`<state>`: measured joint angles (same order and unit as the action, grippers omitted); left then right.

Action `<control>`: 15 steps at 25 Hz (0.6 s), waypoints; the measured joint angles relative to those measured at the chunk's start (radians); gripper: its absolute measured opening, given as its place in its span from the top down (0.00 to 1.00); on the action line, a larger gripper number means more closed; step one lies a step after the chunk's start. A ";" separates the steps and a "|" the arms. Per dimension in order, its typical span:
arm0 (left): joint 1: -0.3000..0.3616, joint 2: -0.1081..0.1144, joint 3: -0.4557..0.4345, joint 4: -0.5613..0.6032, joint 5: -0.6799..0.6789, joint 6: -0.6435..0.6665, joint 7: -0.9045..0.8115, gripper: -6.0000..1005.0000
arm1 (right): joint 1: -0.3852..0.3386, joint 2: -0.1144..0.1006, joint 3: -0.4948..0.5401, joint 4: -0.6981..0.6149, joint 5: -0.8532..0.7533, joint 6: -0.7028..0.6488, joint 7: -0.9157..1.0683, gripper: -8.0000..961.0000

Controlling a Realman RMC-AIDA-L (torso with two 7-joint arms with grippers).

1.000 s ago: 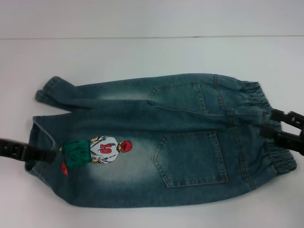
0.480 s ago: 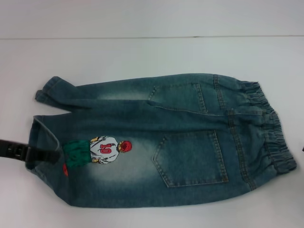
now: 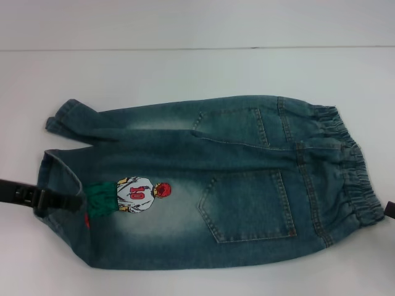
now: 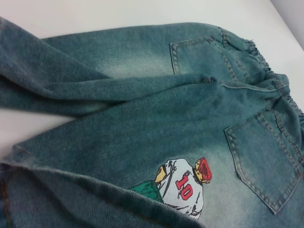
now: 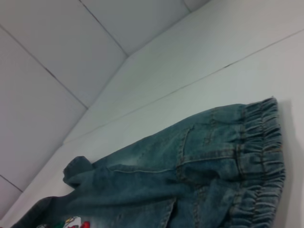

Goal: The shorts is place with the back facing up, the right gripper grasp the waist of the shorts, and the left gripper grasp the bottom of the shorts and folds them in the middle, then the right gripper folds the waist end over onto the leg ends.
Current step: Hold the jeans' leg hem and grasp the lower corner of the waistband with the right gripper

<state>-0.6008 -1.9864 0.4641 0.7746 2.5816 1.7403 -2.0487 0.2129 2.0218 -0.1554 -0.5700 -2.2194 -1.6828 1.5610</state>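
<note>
The faded blue denim shorts [image 3: 203, 179] lie flat, back up, both patch pockets showing. The ruffled waist [image 3: 353, 179] is at the right and the leg ends [image 3: 52, 172] at the left. The number 10 player print [image 3: 137, 196] is on the nearer leg. My left gripper [image 3: 69, 201] reaches in from the left edge and sits at the nearer leg's hem, with denim bunched around its tip. Only a black sliver of my right gripper [image 3: 390, 211] shows at the right edge, just clear of the waist. The left wrist view looks along the shorts [image 4: 142, 118]; the right wrist view shows the waist [image 5: 259, 156].
The shorts rest on a white table [image 3: 185, 68] with a seam line across its far part. The farther leg's hem [image 3: 65, 116] is rumpled and slightly raised. White wall panels [image 5: 57, 57] stand behind the table in the right wrist view.
My right gripper has pulled away from the waist to the right edge of the view. My left gripper has barely moved, still at the nearer leg's hem.
</note>
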 joint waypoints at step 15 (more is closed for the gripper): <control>0.002 0.003 -0.001 0.000 0.000 -0.009 0.007 0.94 | 0.011 -0.006 -0.013 0.001 -0.002 0.025 0.040 0.20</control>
<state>-0.5987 -1.9838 0.4631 0.7746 2.5817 1.7313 -2.0418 0.2242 2.0154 -0.1682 -0.5691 -2.2212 -1.6581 1.6014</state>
